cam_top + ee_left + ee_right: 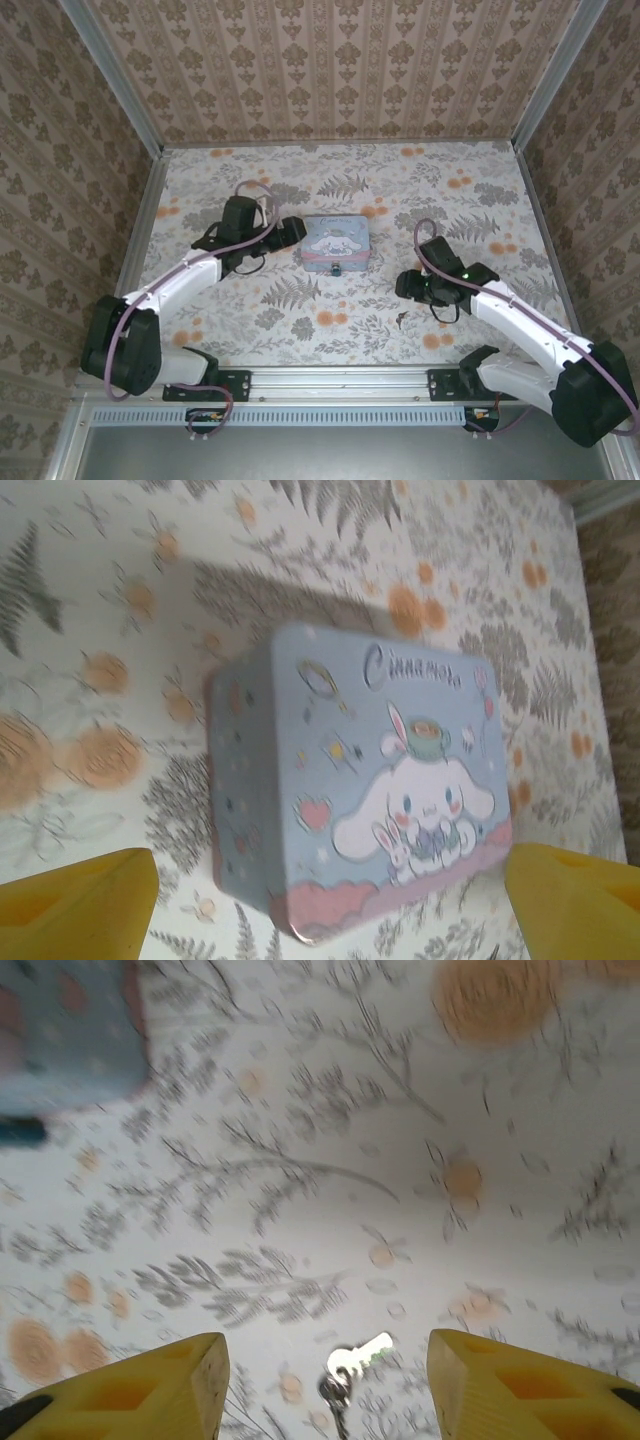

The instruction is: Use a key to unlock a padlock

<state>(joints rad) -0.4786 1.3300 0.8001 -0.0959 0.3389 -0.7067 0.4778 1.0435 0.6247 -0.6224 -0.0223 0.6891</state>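
At the near edge of the table (300,345), the 2 arms are bolted side by side. Just beyond the right base, a small silver key (402,320) lies flat on the floral cloth, on a dark ring. The right gripper (404,284) hangs just past it. In the right wrist view, the 2 yellow fingers (140,1390) stand partly apart with the key (358,1354) on the cloth between them. The fingers hold nothing and touch nothing. That view is blurred, so the key's finer shape cannot be made out.

Farther in, near the table's middle, the padlock (337,268) sits against the near side of the pale blue box (337,243). It is a tiny dark speck in the overhead view. In the right wrist view it is a dark teal smear (20,1132) at the left edge, under the box's corner (65,1035).

The left gripper (293,232) is just beside the box's left side. Its fingers (75,905) are spread wide and empty. The box lid (360,780), with its white cartoon character, lies between them in the left wrist view. Patterned walls (340,65) close the far side.
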